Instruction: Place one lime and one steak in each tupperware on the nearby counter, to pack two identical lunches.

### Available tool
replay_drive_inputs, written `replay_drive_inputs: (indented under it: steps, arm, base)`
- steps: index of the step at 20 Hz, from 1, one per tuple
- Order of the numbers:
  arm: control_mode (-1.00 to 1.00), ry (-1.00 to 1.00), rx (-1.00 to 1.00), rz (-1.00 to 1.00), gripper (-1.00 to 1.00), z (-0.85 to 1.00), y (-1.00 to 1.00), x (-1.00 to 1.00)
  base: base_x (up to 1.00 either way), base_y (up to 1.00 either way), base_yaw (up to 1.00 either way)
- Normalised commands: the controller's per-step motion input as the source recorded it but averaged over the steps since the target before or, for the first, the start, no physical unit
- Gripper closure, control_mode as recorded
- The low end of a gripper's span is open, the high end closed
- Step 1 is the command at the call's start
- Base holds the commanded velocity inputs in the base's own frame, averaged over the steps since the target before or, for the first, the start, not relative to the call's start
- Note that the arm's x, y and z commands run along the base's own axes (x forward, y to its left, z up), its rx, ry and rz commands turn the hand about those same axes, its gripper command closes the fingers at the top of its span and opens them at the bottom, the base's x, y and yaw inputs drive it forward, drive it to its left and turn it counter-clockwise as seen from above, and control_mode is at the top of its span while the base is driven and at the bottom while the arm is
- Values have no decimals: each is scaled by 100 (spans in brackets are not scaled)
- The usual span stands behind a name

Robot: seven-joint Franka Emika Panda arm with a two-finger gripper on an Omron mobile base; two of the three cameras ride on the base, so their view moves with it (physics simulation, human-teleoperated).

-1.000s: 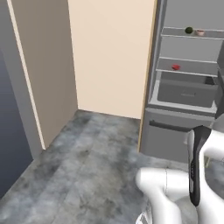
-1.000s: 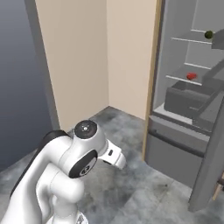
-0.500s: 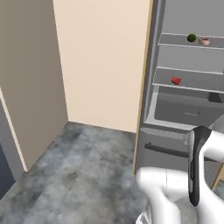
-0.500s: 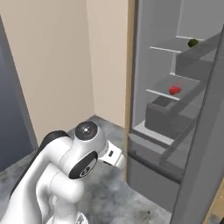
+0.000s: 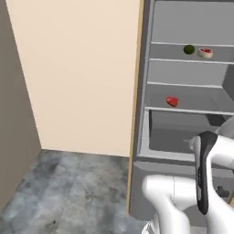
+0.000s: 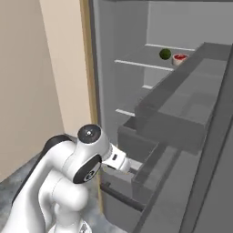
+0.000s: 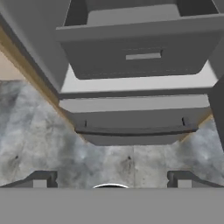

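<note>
Open fridge (image 5: 183,82) across the right half of the left base view, grey shelves stacked inside, a beige wall panel (image 5: 77,73) to its left, marbled grey floor (image 5: 68,192) below. In the right base view, the fridge door (image 6: 200,150) swung out along the right edge, its bins jutting toward frame centre. White arm (image 5: 201,183) bulking up from the lower right of the left base view, folded low in front of the fridge's bottom drawer (image 7: 135,131).

On the top visible shelf, upper right of the left base view: dark green lime (image 5: 188,49) and, just beside it to the right, the beige-rimmed steak (image 5: 205,53). Same pair in the right base view, upper centre-right. One shelf down, the all-red steak (image 5: 172,101), alone, left of shelf centre. No second lime, tupperware or worktop to be made out in these frames.

Gripper (image 7: 111,177) at the bottom of the hand view, jaws spread wide, nothing between them, pointed at the floor and the drawer front.

Crucial relation, as a judgement: lime and steaks well above the jaws and deeper in, so the hand needs lifting and turning toward the shelves before any reach. Red steak lower and likely the nearer target; too small to tell its long axis.
</note>
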Motion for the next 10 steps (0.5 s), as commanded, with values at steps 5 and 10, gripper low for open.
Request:
replay_drive_inputs:
  steps: [5,10]
  arm:
    - [100,0,0,0,-100,0,0,0]
    - [-100,2,0,0,-100,3,0,16]
  base:
    - [100,0,-33]
    - [79,0,-12]
